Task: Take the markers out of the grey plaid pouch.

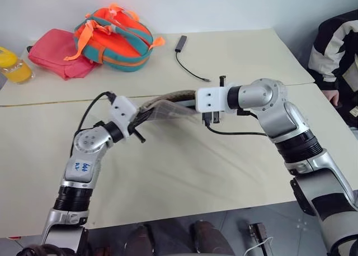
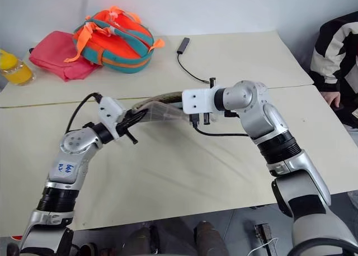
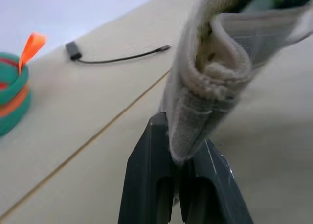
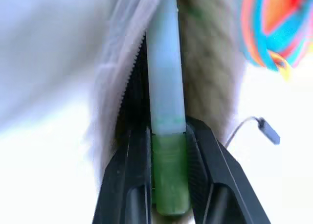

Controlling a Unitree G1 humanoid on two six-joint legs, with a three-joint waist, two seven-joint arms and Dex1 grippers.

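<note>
Left gripper (image 3: 178, 182) clamped on grey plaid pouch (image 1: 168, 107) corner; right gripper (image 4: 168, 172) pinching light-green highlighter (image 4: 166, 111). Risk: highlighter snagging on zipper, slipping free.

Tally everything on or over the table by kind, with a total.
Bags: 2, backpack, pink bag
Pouch: 1, grey plaid pouch
Highlighter: 1, green highlighter
Cable: 1, black cable
Bottle: 1, yellow bottle
Total: 6
</note>
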